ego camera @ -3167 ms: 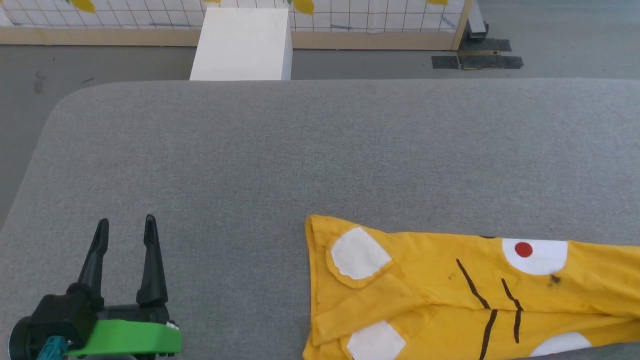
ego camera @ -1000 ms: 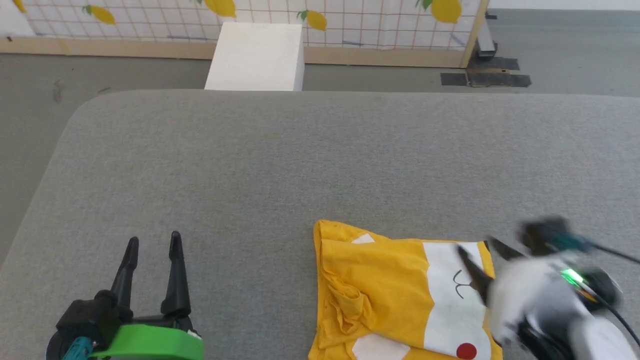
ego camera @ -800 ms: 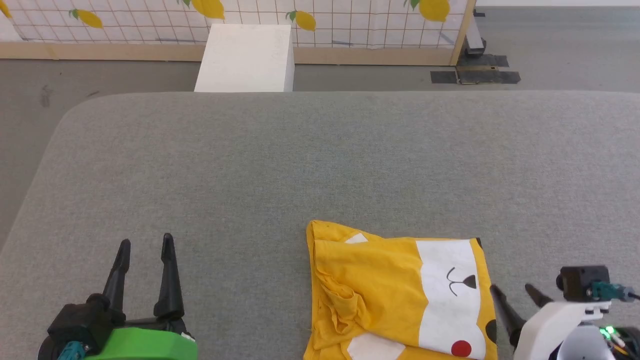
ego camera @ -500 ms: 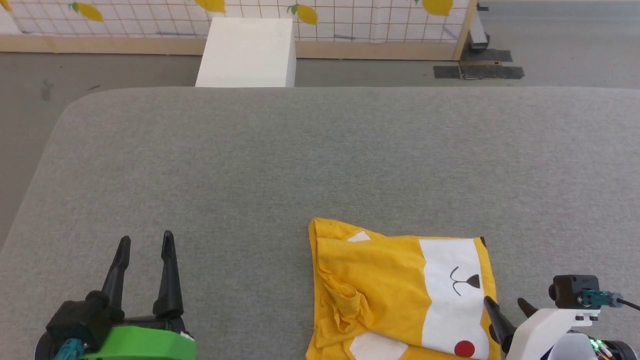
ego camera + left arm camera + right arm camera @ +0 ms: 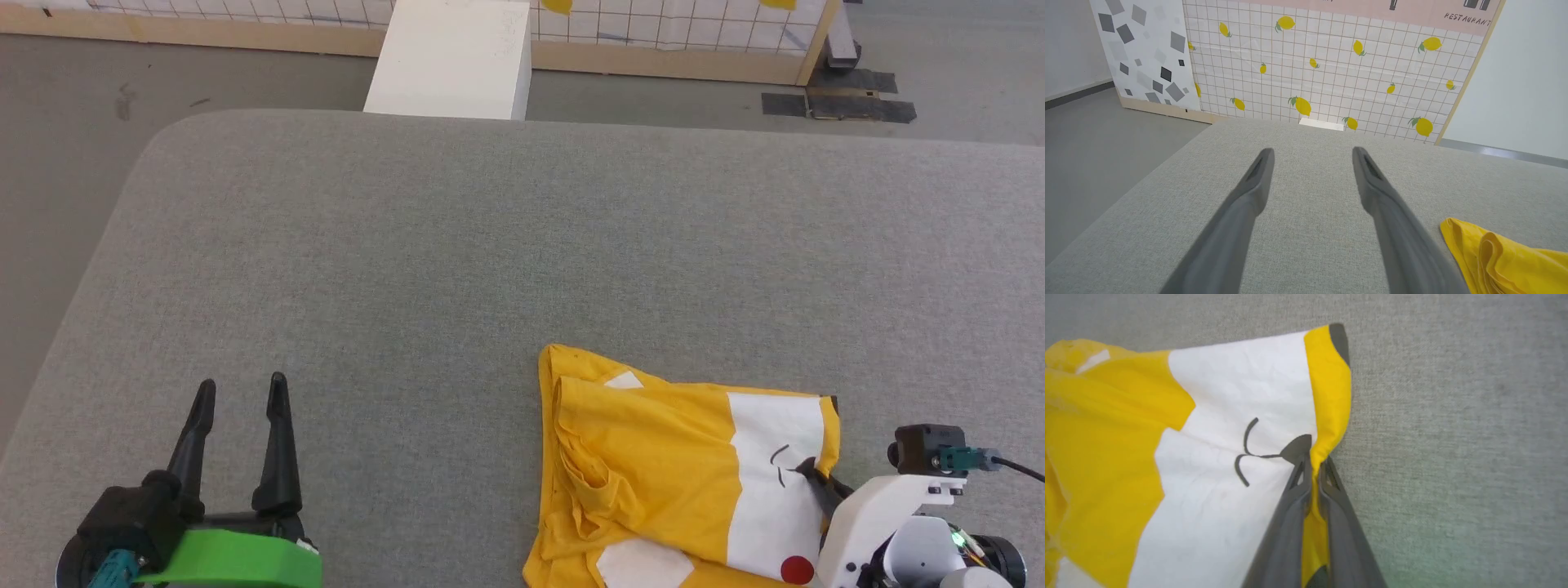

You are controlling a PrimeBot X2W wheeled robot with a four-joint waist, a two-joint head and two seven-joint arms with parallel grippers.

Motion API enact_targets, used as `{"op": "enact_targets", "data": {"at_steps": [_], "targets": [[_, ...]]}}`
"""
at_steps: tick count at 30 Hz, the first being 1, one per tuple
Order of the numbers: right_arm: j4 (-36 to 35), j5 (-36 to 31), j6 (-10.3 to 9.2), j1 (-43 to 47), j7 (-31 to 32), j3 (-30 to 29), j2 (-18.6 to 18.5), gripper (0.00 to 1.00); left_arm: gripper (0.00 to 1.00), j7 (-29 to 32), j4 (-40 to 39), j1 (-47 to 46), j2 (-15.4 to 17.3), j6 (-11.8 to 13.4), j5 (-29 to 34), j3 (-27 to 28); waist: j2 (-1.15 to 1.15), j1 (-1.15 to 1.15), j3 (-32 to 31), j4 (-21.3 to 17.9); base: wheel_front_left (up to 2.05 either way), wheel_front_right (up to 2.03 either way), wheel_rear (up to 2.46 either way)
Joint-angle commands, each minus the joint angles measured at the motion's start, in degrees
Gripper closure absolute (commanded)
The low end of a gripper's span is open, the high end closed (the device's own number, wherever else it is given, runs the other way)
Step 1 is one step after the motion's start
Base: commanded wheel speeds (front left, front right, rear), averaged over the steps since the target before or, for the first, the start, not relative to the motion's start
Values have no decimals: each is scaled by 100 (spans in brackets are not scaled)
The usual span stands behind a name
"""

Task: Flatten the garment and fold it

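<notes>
Partly cropped garment (image 5: 645, 457), edge pinched in right gripper (image 5: 1313, 462) fingers (image 5: 1288, 522)

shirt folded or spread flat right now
Folded: the shirt lies doubled over, layers bunched along its left edge, not spread. The right gripper is shut on its right edge.

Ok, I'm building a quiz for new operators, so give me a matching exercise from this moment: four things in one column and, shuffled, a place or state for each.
Things
1. left end effector
2. right end effector
3. garment
4. white block

Places or states
A. beyond the far edge of the table
B. open over bare grey table surface
C. shut on a yellow edge of cloth
D. lying rumpled on the table, at its near edge

Pairs: 1-B, 2-C, 3-D, 4-A
</notes>
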Motion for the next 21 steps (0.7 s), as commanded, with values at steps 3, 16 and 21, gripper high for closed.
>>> {"op": "enact_targets", "data": {"at_steps": [3, 16, 21], "targets": [[51, 68, -10, -97, -56, 82, 21, 100, 0, -3, -99, -154, 38, 44, 79, -42, 0, 0, -1, -82, 0, 0, 0], [-240, -258, -10, -875, -92, 399, -456, 100, 0, 76, -309, -284, 114, 75, 177, -107, 0, 0, -33, -991, 0, 0, 0], [-272, -324, -10, -1271, 63, 684, -913, 100, 0, 95, -304, -307, 138, 65, 164, -115, 0, 0, -14, -1437, 0, 0, 0]]}}
